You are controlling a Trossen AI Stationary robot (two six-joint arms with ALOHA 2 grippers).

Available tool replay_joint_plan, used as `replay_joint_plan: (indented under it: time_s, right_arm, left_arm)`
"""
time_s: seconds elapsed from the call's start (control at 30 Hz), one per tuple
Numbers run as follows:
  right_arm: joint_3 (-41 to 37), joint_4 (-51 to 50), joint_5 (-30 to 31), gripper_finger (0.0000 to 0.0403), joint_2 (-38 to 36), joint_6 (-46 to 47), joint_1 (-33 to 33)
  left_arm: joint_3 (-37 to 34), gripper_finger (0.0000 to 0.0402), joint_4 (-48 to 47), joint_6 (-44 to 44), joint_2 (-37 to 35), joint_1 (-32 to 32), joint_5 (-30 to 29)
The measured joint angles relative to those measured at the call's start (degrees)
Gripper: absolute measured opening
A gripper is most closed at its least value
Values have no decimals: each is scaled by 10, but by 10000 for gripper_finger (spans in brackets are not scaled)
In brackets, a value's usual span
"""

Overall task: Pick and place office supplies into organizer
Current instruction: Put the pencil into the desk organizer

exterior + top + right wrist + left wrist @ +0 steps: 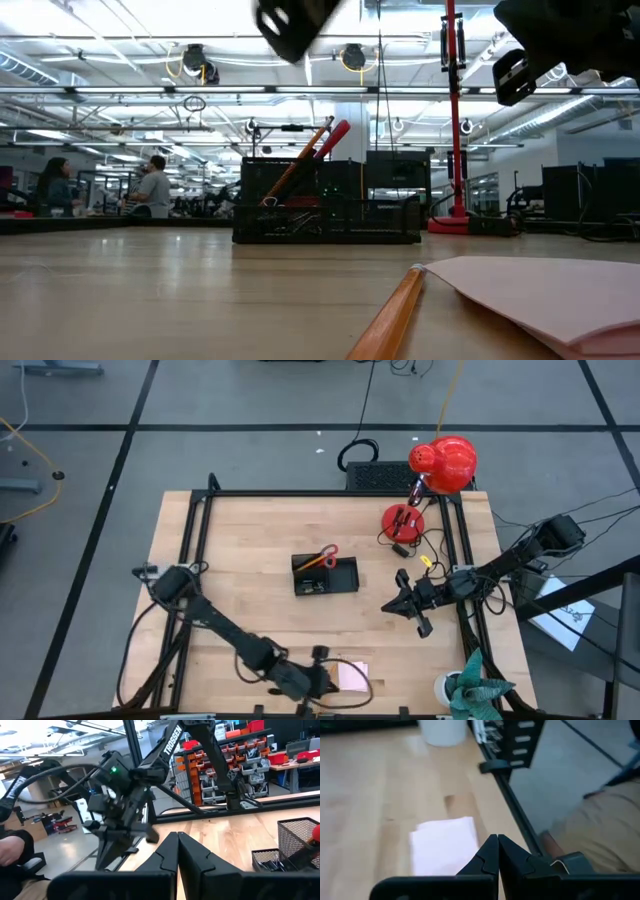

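My left gripper point(497, 851) is clenched empty beside the pad point(445, 845), table's 6 o'clock; right gripper point(177, 851) clenched too. Organizer point(325, 574) mid-table, contents in plain view from above; lamp point(403, 520) at its 2 o'clock.

both arms are dark, near-black, built from slim tube-like links joined by bulkier rounded joints. the left arm point(215, 622) carries thin black cables looping beside its base. the right arm point(505, 563) trails dark cables near its shoulder. seen from the right wrist, the left arm bears white "trossen" lettering along one link and a small green light on a joint housing. each wrist ends in two matte black, wedge-shaped fingers point(487, 860) tapering to narrow tips.
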Motion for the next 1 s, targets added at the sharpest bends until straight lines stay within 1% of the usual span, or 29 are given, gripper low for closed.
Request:
replay_joint_plan:
  time_s: [0.1, 0.17, 0.43, 0.57, 0.73, 0.8, 0.9, 1.0]
  right_arm:
    - [0, 0, 0, 0, 0, -1, 0]
    - [0, 0, 0, 0, 0, -2, 0]
    - [0, 0, 0, 0, 0, -4, 0]
    - [0, 0, 1, 0, 0, -13, 0]
    - [0, -1, 1, 0, 0, -13, 0]
    - [0, -3, 1, 0, 0, -13, 0]
    - [0, 0, 1, 0, 0, -13, 0]
    - [0, 0, 1, 0, 0, -13, 0]
  left_arm:
    - [5, 3, -5, -6, 26, 20, 65]
    - [5, 3, -6, -20, 38, 34, 97]
    - [5, 4, -33, -40, 52, 73, 164]
    - [5, 5, -68, -54, 61, 76, 180]
    - [7, 5, -65, -72, 79, 72, 183]
    - [8, 8, -86, -80, 80, 70, 177]
    - [10, 8, -121, -97, 80, 68, 146]
    - [10, 3, -149, -103, 79, 65, 136]
